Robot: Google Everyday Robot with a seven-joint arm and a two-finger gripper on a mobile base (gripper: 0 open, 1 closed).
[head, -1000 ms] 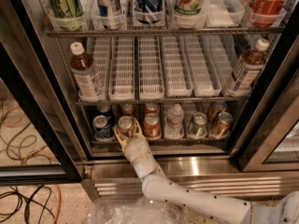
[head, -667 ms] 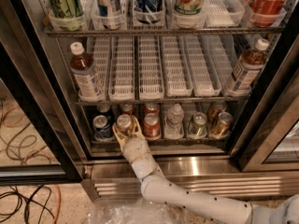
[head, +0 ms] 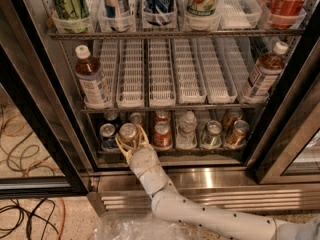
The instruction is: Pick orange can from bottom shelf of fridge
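Note:
The orange can [head: 128, 132], dull orange-brown with a silver top, is second from the left in the front row of the bottom shelf [head: 172, 152] of the fridge [head: 200, 176]. My gripper [head: 132, 138] reaches in from below on its white arm. Its pale fingers [head: 120, 145] hug both sides of the can, closed on it. The can is held just above the rack.
A blue can [head: 107, 134] stands left of the orange can and a brighter red-orange can [head: 162, 134] right of it. Further right are a clear bottle [head: 187, 129], a silver can [head: 213, 133] and a tilted bronze can [head: 237, 133]. Black door frames [head: 35, 129] flank the opening. Cables [head: 20, 219] lie on the floor.

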